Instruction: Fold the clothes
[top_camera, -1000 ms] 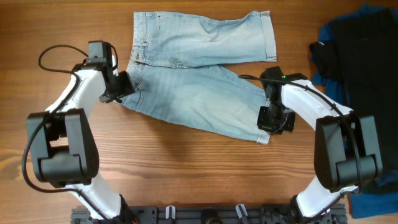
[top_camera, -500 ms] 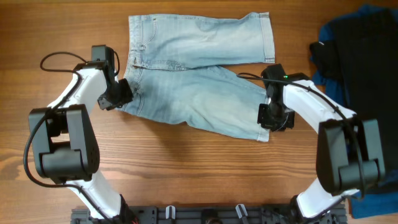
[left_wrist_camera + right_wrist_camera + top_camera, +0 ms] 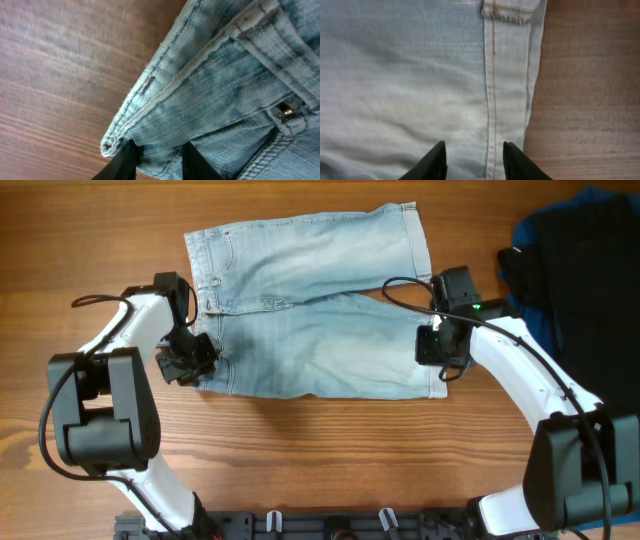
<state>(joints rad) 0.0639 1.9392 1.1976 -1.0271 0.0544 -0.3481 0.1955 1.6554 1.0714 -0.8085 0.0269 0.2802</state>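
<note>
The shorts (image 3: 310, 315) lie flat on the table (image 3: 320, 450), long axis running arm to arm. At their waistband corner, the left gripper (image 3: 159, 152) straddles the denim; we cannot tell whether it is clamped. At their hem, the right gripper (image 3: 472, 150) stands released, directly above the cloth. Each arm is nearest 1 end. We see 0 containers.

Faded light blue denim shorts (image 3: 310, 320) at centre, paler worn patches, tan stitching along seams. Warm brown table (image 3: 300, 450), streaked wood grain. At 3 o'clock, dark blue garment (image 3: 525, 235) under black garment (image 3: 590, 270). White left arm (image 3: 130, 335) and right arm (image 3: 520, 365), black joints.
</note>
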